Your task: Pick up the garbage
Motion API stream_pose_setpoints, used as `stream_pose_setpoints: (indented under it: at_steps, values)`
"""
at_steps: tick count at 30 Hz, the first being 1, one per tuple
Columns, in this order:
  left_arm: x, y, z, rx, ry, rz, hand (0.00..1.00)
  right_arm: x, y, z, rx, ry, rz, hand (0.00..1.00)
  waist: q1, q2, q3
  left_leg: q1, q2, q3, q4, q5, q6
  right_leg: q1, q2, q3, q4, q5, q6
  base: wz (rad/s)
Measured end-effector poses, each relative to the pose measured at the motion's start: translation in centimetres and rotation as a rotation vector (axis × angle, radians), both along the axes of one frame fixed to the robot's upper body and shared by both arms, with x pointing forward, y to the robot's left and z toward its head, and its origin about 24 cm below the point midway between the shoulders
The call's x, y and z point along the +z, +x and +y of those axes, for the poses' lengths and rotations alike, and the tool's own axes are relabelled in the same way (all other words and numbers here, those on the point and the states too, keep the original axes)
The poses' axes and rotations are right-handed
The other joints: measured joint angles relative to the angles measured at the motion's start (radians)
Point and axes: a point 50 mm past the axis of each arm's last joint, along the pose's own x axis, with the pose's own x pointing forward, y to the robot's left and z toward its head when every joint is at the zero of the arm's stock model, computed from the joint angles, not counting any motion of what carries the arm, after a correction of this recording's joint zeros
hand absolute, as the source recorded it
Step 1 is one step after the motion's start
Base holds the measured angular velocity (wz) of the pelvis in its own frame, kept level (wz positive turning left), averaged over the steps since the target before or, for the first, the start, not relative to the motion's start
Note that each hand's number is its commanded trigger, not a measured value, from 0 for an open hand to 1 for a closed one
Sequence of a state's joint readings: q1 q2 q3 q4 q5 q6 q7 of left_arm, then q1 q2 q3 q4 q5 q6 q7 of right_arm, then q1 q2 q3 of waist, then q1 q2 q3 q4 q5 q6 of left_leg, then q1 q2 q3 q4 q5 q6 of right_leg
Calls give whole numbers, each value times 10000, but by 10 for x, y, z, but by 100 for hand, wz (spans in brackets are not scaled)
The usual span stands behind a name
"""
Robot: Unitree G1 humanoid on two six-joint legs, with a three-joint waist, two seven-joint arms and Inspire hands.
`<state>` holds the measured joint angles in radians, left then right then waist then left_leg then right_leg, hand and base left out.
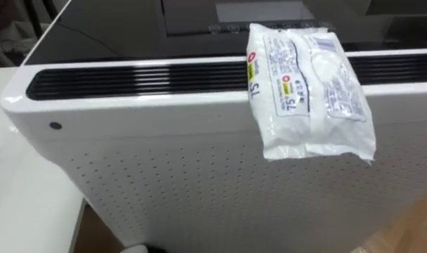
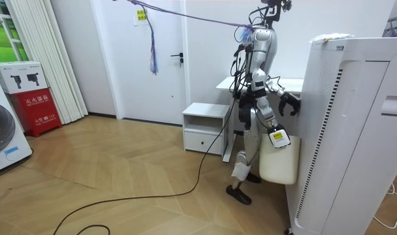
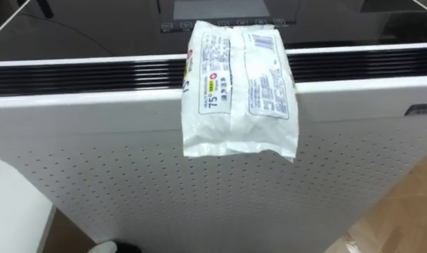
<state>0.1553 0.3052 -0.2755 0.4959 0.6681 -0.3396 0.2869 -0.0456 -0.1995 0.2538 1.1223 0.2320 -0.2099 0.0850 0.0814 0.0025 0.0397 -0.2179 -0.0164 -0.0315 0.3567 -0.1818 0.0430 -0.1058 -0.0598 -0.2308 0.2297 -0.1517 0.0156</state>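
**Hanging over the purifier's rim: one wipes packet, right hand low**

Fingers first. In the room view the robot stands facing the tall white air purifier [image 1: 164, 176]. Its left hand [image 2: 290, 102] is raised beside the cabinet's side wall, those dark fingers spread wide, and I cannot tell whether they touch it. The right hand [image 2: 276, 134] hangs at hip height at the top of a white plastic bin [image 2: 279, 164]. Its fingers are nearly closed, gripping the top of the bin.

The wet-wipes packet [image 1: 308, 91] is in neither hand. From the head camera it sits at 1 o'clock, draped over the purifier's top edge. Its upper end lies across the black slatted vent [image 1: 129, 79] and its lower end droops down the front. It is a soft, crinkled white film pouch with small printed labels, slack and flattened.

The purifier's front is matt white, dotted with fine perforations, with rounded corners. At 12 o'clock lies a glossy dark top panel [image 1: 115, 28].
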Motion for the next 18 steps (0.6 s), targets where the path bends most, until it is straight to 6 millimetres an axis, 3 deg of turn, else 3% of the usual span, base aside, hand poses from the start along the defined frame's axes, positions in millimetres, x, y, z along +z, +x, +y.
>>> stream_pose_setpoints:
  at_steps: [9, 18]
  values:
    - [22, 10, 5, -252, 196, -1410, 0, 0, -2, -4, -281, -375, -87, 100, 146, -2, 0, -170, 58, -379, 72, 157, -244, 6, 205, -235, -73, 41, -230, 9]
    - [56, 24, -2, -920, 205, -3104, 0, 1, -2, -7, -392, -985, -174, 100, 596, -8, -2, -336, 175, -666, 251, 261, -409, -7, 312, -352, -51, 36, -322, 8]
